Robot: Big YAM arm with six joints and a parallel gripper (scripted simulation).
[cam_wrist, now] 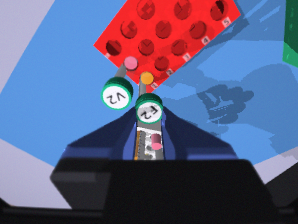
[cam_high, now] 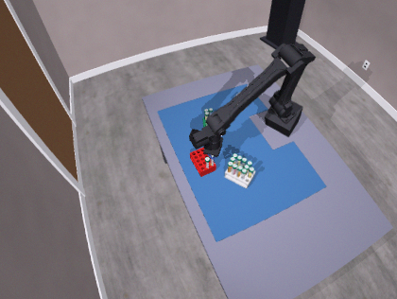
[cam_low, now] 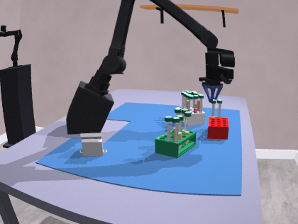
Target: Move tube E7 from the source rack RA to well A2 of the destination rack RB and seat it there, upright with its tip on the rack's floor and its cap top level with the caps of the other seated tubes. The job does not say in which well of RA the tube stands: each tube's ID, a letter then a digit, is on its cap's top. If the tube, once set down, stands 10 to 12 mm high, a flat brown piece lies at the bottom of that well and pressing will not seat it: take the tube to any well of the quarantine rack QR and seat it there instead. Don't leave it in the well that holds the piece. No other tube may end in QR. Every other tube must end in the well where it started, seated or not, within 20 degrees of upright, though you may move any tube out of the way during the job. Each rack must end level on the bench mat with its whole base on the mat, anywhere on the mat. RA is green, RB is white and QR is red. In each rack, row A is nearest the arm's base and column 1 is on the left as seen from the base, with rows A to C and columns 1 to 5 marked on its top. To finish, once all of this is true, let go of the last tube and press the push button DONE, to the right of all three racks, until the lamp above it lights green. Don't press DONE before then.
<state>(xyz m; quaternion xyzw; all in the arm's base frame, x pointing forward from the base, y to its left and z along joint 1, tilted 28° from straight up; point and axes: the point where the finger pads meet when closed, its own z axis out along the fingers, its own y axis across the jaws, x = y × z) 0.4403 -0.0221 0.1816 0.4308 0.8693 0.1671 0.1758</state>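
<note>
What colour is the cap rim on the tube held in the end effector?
Green, around a white top; the wrist view shows the tube best.

green-capped tube [cam_wrist: 149,111] upright over red rack [cam_wrist: 165,35].

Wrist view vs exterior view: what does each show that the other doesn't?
Only the wrist view shows cap labels: V2 beside the gripped tube's cap, whose label is hard to read, plus the red rack's column marks. Only the exterior view shows the white rack and the arm's base. Both show the gripper shut on a tube over the red rack.
</note>
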